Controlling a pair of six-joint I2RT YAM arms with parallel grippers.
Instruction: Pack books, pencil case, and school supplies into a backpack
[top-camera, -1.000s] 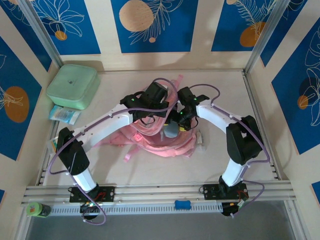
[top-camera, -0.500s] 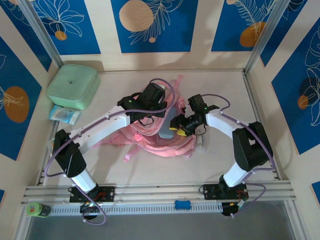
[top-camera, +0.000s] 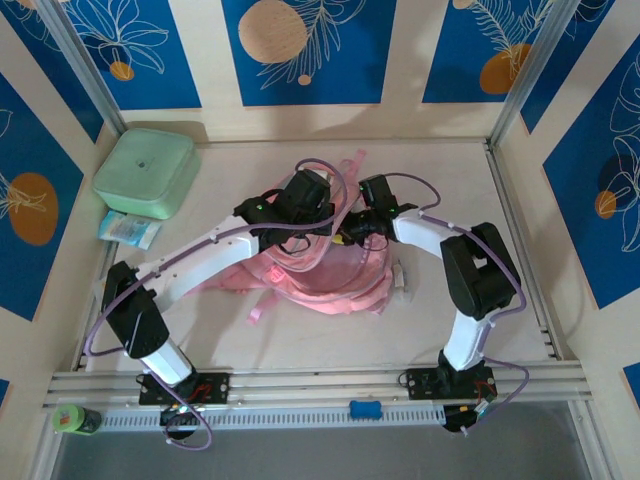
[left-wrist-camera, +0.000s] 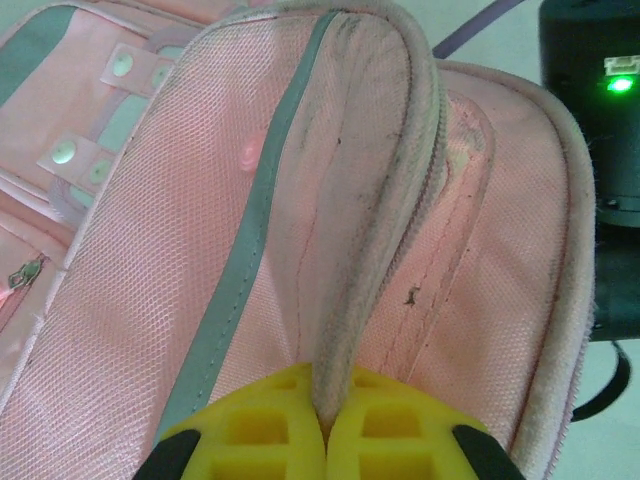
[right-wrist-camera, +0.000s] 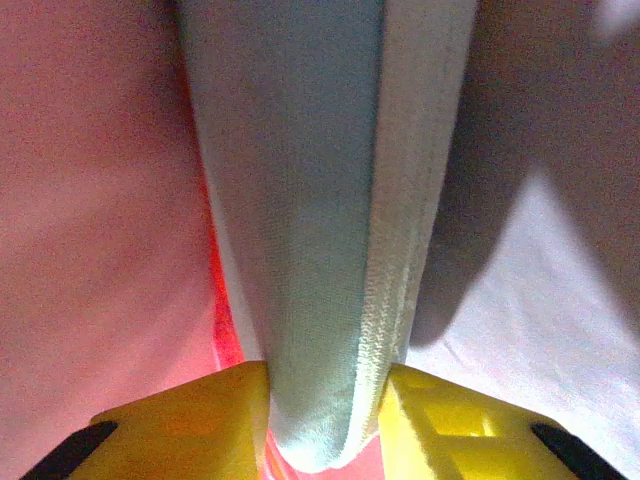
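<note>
Where the top cam looks down, the pink backpack (top-camera: 325, 280) lies mid-bench (top-camera: 300, 340), w/ one thin strap (top-camera: 256, 310) trailing off its L side. Both arms arc in from the near edge & meet over the bag's far end. The L arm (top-camera: 200, 250) has its black wrist above the far rim, & the R arm (top-camera: 430, 235) bends sharply back toward it. The R pincer (top-camera: 345, 238) shows a bit of yellow at the bag's far edge; its grip can't be told from here. A mint-green box (top-camera: 145, 172) sits in the far-L corner, well apart from the bag, w/ a pale blue packet (top-camera: 128, 230) just beside its near side. On the near rail are a small green item (top-camera: 75, 418) at L & a small blue one (top-camera: 365, 408) nr the middle.

L wrist cam: the L pincer (left-wrist-camera: 325, 425) is closed narrow, yellow fingertips (left-wrist-camera: 250, 420) pinching a padded pink rim of the backpack (left-wrist-camera: 170, 230). The rim curves away from the cam. A grey-green stripe (left-wrist-camera: 250, 200) runs down the mesh-textured pink fabric alongside. The black body of the R arm (left-wrist-camera: 600, 110), green LED lit, is at upper R.

R wrist cam: the R pincer (right-wrist-camera: 325, 420) is clamped on a grey-green fabric item (right-wrist-camera: 300, 180) w/ a white stitched edge, which runs straight away from the cam btwn the yellow fingers (right-wrist-camera: 180, 410). Pink fabric of the backpack (right-wrist-camera: 90, 180) is close on the L, pale lining (right-wrist-camera: 520, 330) on the R. Whether the item is the pencil case can't be told.
</note>
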